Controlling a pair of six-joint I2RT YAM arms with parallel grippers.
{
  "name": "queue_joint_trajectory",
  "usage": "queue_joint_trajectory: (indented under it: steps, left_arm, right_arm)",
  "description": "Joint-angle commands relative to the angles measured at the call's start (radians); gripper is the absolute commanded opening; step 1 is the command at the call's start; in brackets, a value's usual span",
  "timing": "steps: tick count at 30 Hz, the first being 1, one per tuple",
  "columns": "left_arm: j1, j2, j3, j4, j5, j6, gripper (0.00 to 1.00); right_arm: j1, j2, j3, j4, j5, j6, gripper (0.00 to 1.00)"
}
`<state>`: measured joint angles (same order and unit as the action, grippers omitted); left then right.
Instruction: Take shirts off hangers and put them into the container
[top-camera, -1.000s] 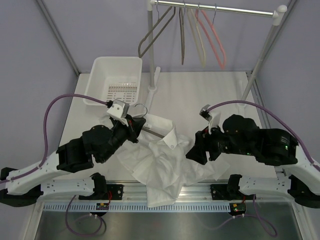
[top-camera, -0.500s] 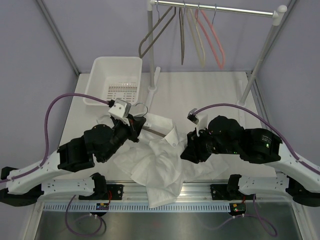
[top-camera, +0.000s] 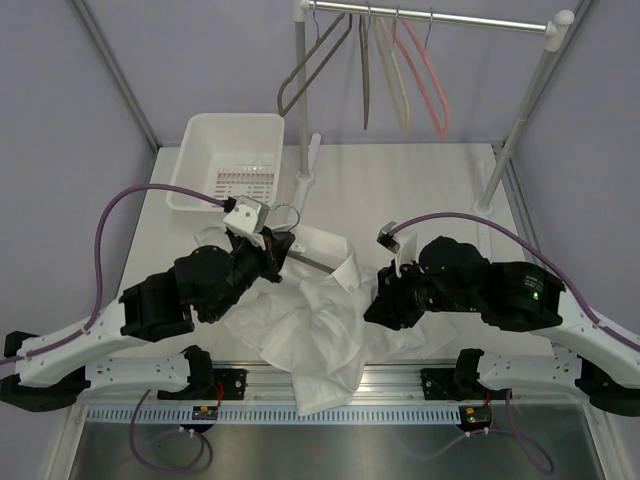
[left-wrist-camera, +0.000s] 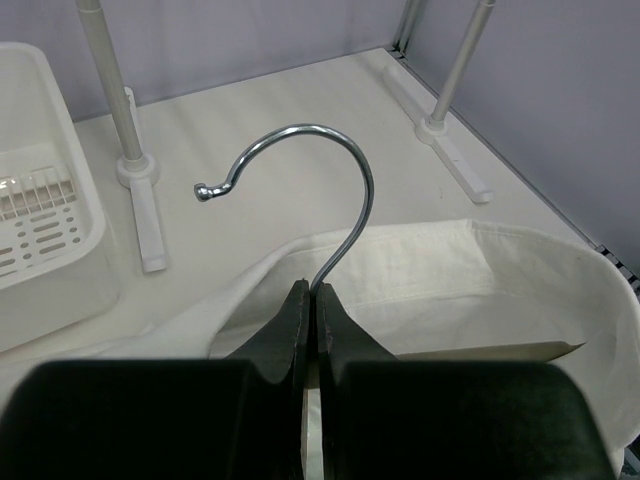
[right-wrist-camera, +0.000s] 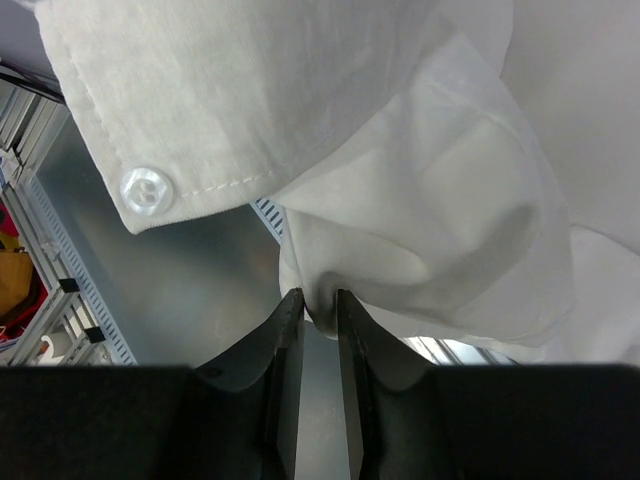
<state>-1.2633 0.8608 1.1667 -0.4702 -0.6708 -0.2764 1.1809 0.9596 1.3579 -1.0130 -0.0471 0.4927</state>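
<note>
Bare surface (top-camera: 400, 190) lies far right. A rack post (top-camera: 301, 100) stands beside the tub (top-camera: 232, 118); the shirt (top-camera: 310, 335) covers near centre.

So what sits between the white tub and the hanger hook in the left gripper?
The rack post and its flat foot stand between the tub and the hook, on otherwise bare tabletop. The left wrist view shows this best.

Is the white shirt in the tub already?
No, the shirt hangs on the hanger in the left gripper, apart from the tub.
</note>
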Motion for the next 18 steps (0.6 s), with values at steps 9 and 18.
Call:
queue_joint_trajectory:
  steps: [9, 18]
  left_arm:
    - [0.022, 0.026, 0.059, 0.091, -0.013, 0.005, 0.00]
    - [0.063, 0.081, 0.068, 0.088, 0.008, -0.007, 0.00]
  right_arm:
    - [0.017, -0.067, -0.054, 0.014, -0.013, 0.024, 0.00]
    - [0.036, -0.143, -0.075, -0.025, 0.179, 0.131, 0.00]
